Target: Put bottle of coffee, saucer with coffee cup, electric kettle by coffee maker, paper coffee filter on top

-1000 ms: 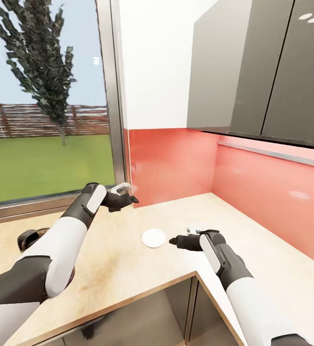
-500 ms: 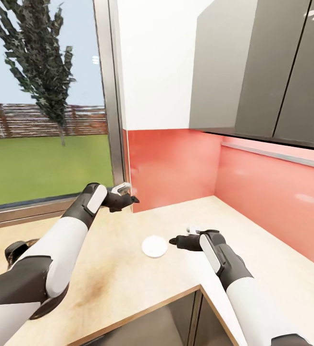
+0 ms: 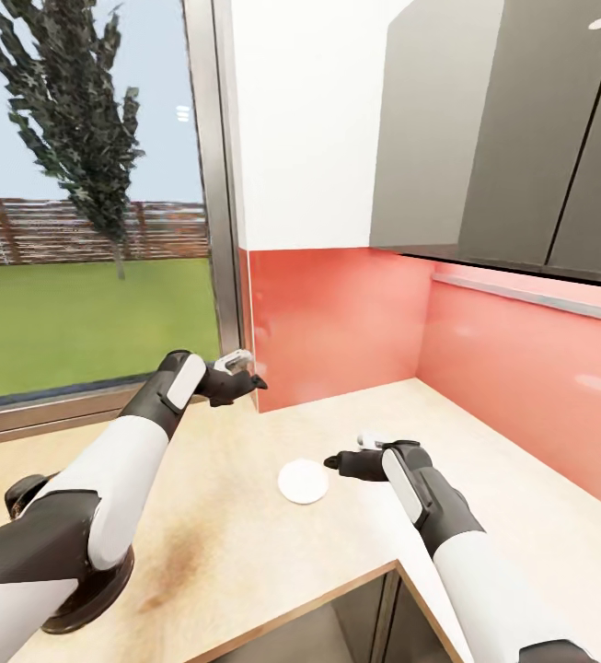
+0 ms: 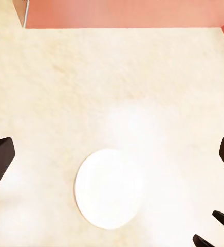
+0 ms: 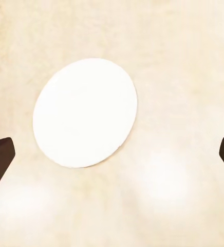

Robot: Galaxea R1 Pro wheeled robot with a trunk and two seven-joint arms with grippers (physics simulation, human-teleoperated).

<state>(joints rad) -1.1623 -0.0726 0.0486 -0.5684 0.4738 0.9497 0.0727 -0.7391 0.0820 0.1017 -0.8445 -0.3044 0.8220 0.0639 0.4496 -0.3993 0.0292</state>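
Note:
The saucer [image 3: 303, 481], a small flat round white plate, lies bare on the light-wood countertop [image 3: 493, 488] near its inner corner. My right gripper [image 3: 332, 463] hovers just right of the plate, open, with nothing between its fingers. In the right wrist view the saucer [image 5: 85, 113] sits below the open gripper [image 5: 114, 154]. My left gripper [image 3: 252, 380] hangs higher and farther back, near the window frame, also open and empty. Its wrist view looks down on the saucer [image 4: 109, 188] from the open gripper [image 4: 114, 154], with my right gripper's fingertips [image 4: 215, 231] at the picture's edge.
A coral-red backsplash [image 3: 337, 322] lines both walls of the corner, with dark grey wall cabinets [image 3: 502, 129] above. A large window [image 3: 88, 230] stands at the left. A dark round object [image 3: 93, 594] sits half hidden behind my left arm; I cannot tell what it is. The counter's front edge [image 3: 291, 603] runs below.
The whole picture has shifted as the camera moved, so the saucer and the dark object sit lower in view. Both arms keep their pose and both grippers stay open.

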